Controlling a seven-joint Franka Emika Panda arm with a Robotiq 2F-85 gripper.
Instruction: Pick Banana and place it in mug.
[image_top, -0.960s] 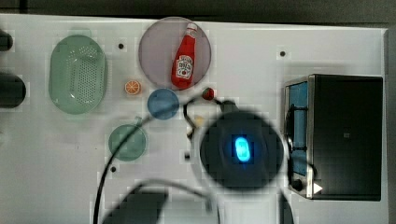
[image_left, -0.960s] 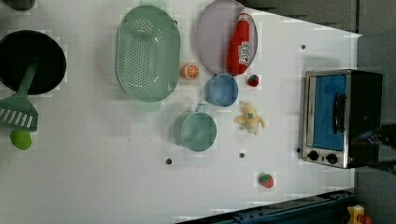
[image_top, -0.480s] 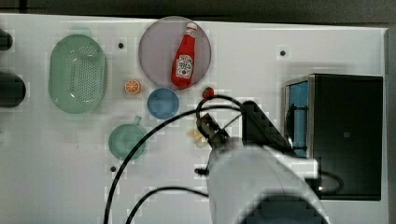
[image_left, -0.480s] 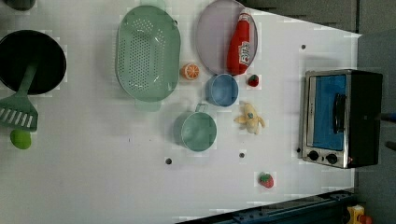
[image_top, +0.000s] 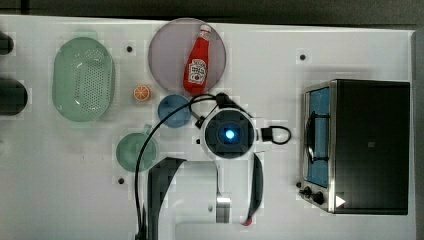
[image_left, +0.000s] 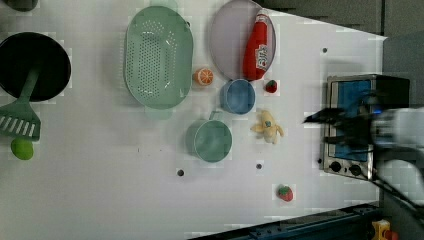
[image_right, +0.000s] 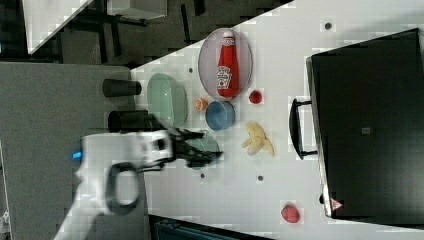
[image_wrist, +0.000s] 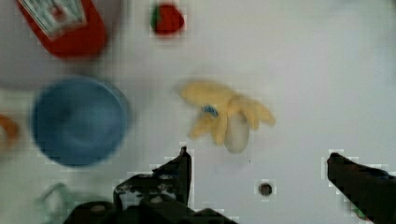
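Observation:
The banana (image_left: 267, 126) is small, pale yellow and partly peeled. It lies on the white table between the blue cup and the toaster oven, also seen as the banana (image_right: 257, 138). In the wrist view the banana (image_wrist: 226, 116) lies just beyond my gripper (image_wrist: 259, 156), which is open with bare table between its dark fingers (image_wrist: 180, 168). The sage-green mug (image_left: 211, 141) stands at the left view's left of the banana. In the top view my arm's wrist (image_top: 229, 134) hangs over the banana's spot and hides it, with the mug (image_top: 136, 151) at the top view's left.
A ketchup bottle (image_top: 199, 62) lies on a grey-purple plate (image_top: 165, 50). Near it are a blue cup (image_top: 172, 111), an orange slice (image_top: 142, 93) and a green colander (image_top: 84, 79). A toaster oven (image_top: 365, 145) stands at the top view's right. Two strawberries (image_left: 285, 192) lie on the table.
My arm has swung over the table, and its wrist now sits above the banana's spot in the top view. It has come into the left view from the right. The banana and mug have not moved.

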